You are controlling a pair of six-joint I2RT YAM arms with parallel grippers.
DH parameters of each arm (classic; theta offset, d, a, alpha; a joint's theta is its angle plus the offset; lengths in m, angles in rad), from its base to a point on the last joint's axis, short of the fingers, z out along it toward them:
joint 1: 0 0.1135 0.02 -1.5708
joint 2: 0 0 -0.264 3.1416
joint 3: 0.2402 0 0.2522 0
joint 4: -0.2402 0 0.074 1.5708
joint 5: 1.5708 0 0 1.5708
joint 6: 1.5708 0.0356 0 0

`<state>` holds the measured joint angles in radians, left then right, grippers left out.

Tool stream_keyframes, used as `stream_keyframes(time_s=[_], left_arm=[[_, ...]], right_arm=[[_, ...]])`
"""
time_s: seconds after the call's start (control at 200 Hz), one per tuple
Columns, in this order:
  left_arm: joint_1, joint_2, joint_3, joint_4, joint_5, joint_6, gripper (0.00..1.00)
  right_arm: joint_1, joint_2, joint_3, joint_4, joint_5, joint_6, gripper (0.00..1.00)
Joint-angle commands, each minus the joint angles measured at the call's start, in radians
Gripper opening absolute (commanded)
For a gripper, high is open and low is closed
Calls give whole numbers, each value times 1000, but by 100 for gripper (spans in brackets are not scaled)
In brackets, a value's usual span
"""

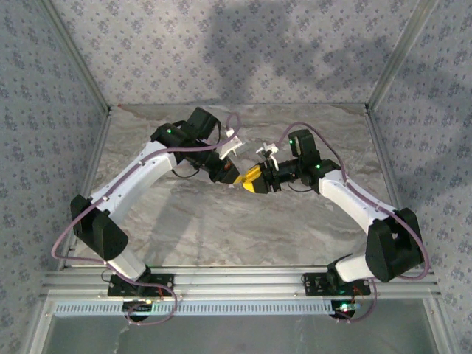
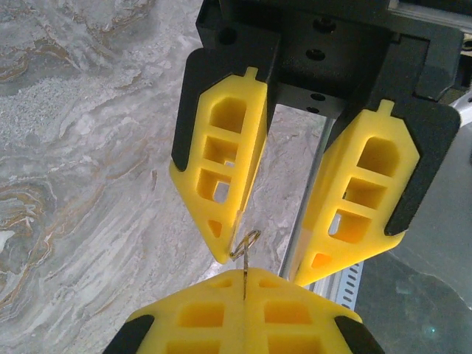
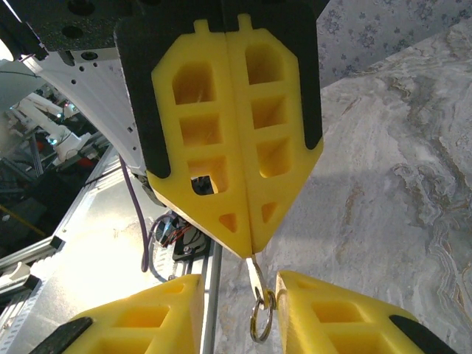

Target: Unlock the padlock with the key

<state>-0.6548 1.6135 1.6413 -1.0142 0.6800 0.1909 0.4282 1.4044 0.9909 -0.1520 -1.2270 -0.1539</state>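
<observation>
Marbled desk (image 1: 221,236), patterned walls (image 1: 236,44) behind. Arms meet tip to tip over mid-desk. Right gripper (image 2: 265,262): fingers spread, straddling the key's ring (image 2: 245,242); my guess is it's set to receive it. Key (image 3: 257,269) hangs between the two grippers, lifted off the desk, ring end toward the right one. Left gripper (image 3: 251,247): fingers pressed together on the key's shaft, presenting it steady. Reads as a handover or regrip before any lock work.
</observation>
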Motion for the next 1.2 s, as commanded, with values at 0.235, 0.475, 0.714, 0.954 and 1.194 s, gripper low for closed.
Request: stream_keyframes(time_s=[0.235,0.475,0.714,0.954,1.194], left_arm=[[-6,0,19,-1,7,20,0],[-5,0,18,-1,10,25,0],[-4,4,33,4,6,27,0],[34,-19,35,107,3,-36,45],[180,-75,-175,447,-219,-334,64]], right_arm=[[5,20,43,-7,7,9,22],[5,25,45,-27,17,0,4],[3,23,37,-70,34,-26,0],[-16,-12,-8,-59,94,-5,0],[-83,-108,-137,80,310,167,0]])
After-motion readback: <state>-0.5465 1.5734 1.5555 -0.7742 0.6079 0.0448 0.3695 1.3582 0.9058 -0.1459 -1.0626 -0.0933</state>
